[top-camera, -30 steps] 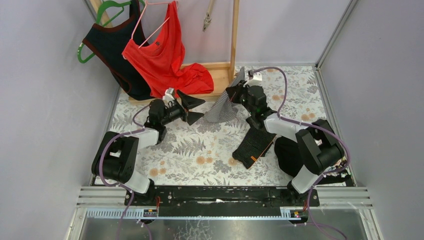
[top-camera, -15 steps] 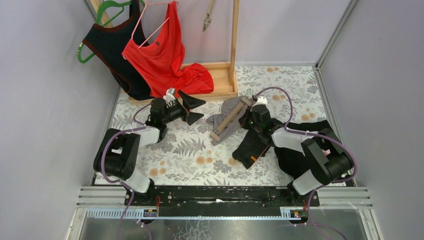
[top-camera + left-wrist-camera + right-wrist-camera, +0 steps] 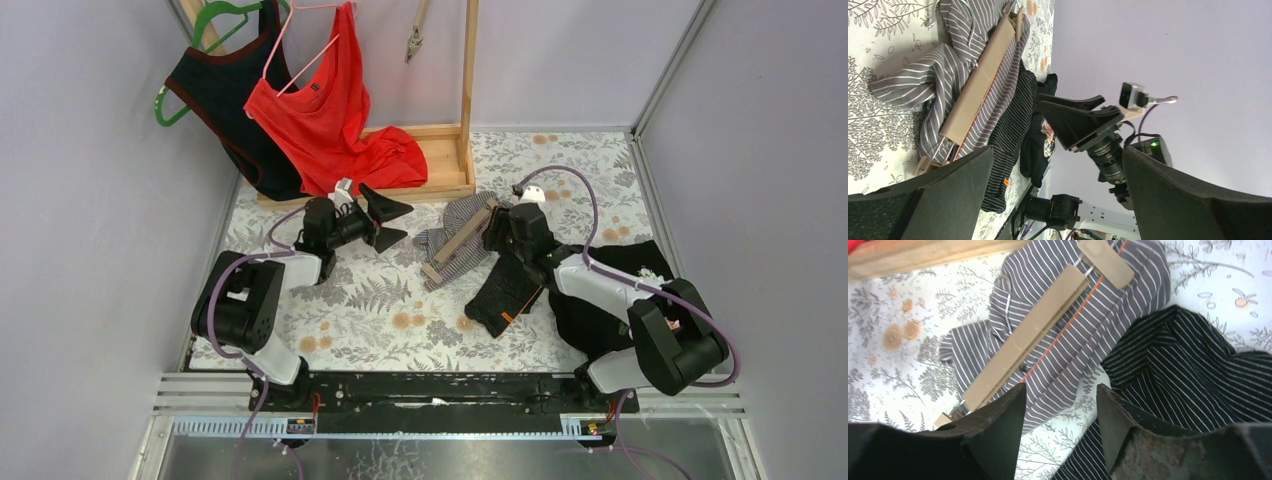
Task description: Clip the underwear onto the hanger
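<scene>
Striped underwear [image 3: 1048, 270] lies on bench [image 3: 400, 300] mid-frame, wooden hanger [image 3: 1033, 335] on top; clipped or not, unclear. Right tool [image 3: 1060, 395] part-open, empty; left tool [image 3: 1055, 155] wide, empty.

I count one striped underwear [image 3: 1120, 315], one wooden clip hanger [image 3: 1028, 337], two black garments [image 3: 505, 292] on the bench [image 3: 400, 300], one red top [image 3: 320, 120], one dark top [image 3: 225, 90], one green hanger [image 3: 215, 15], one pink hanger [image 3: 276, 45].

PLACE: robot lab test cell, dressed as a laundry corner | SHOWN BY: boxed in by plain lilac panels [image 3: 90, 250] and aluminium framing [image 3: 672, 65] | left arm [image 3: 285, 270] and right arm [image 3: 600, 285] bolted to black base rail [image 3: 440, 388] | PROPS: floral tablecloth [image 3: 400, 290], wooden rack [image 3: 468, 80], red top [image 3: 320, 120], clip hanger [image 3: 1038, 330] laid on striped underwear [image 3: 1048, 270]
</scene>
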